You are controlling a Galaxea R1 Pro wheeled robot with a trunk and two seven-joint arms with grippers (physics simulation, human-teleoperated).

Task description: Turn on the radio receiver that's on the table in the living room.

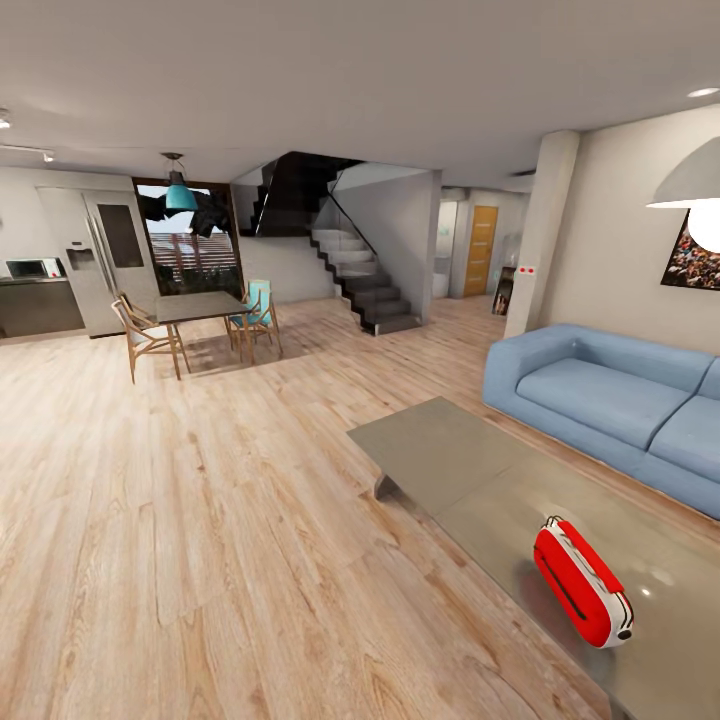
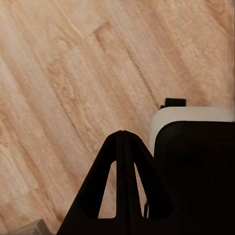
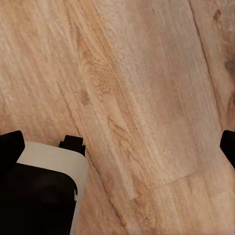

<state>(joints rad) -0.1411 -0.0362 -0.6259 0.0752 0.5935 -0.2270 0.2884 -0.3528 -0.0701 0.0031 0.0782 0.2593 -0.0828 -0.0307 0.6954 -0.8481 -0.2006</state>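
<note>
Radio: the red radio lies on my low grey bench, near its close end, low on the right of my head view. It looks upright, white band along its top.
Bench: long and glossy, running from mid-room toward me, just in front of the blue sofa.
Room: light wood floor all round; a white lamp hangs at the upper right, with a picture on the wall behind it.
Further back: a dark dining table with wooden chairs, a staircase, and a fridge on the far left.
Left pincer: my left pincer has its two black fingers meeting at the tips, pressed together with nothing between them, hanging over the floor planks.
Right pincer: my right pincer is spread wide, one black fingertip at each edge of the wrist view, with bare floor between them.
Robot body: a white and black part of me sits beside the left fingers.
</note>
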